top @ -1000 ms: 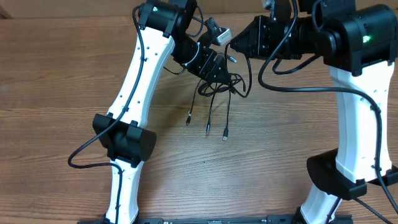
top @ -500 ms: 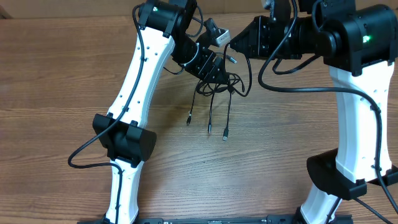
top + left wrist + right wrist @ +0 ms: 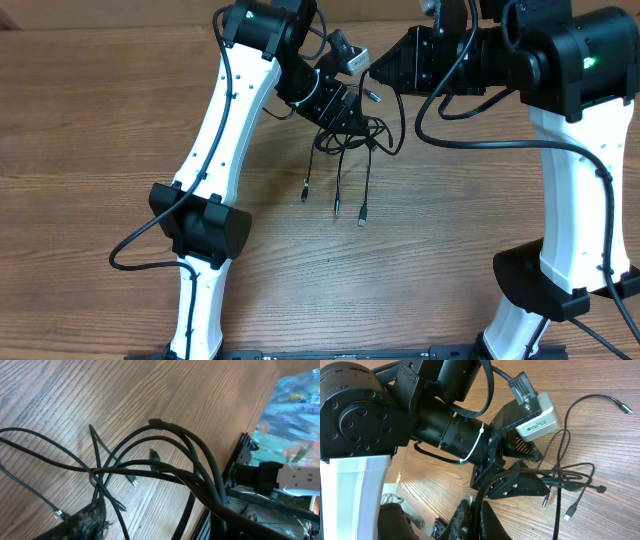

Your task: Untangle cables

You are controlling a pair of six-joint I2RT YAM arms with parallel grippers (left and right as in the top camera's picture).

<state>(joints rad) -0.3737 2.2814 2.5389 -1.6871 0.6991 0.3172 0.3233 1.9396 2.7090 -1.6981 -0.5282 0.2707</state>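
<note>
The cables (image 3: 350, 135) are thin black cords bunched between my two grippers at the far middle of the table. Three plug ends (image 3: 336, 208) trail toward the front. My left gripper (image 3: 345, 108) sits right at the bunch. In the left wrist view its jaws stand apart (image 3: 160, 530), with loops of the cables (image 3: 150, 467) running between and over them above the wood. My right gripper (image 3: 476, 515) is shut on one black cable (image 3: 492, 487) that hangs down from its fingers toward the left gripper's fingers (image 3: 520, 485). In the overhead view my right gripper (image 3: 372, 72) is just right of the left one.
Both white arms (image 3: 215, 160) reach in from the front, their bases at the front left and front right (image 3: 560, 280). The left wrist's white camera block (image 3: 537, 417) hangs close above the bunch. The table's far edge (image 3: 272, 390) runs just behind the grippers.
The left gripper and the bunch have hardly moved. The right arm has stayed still.
</note>
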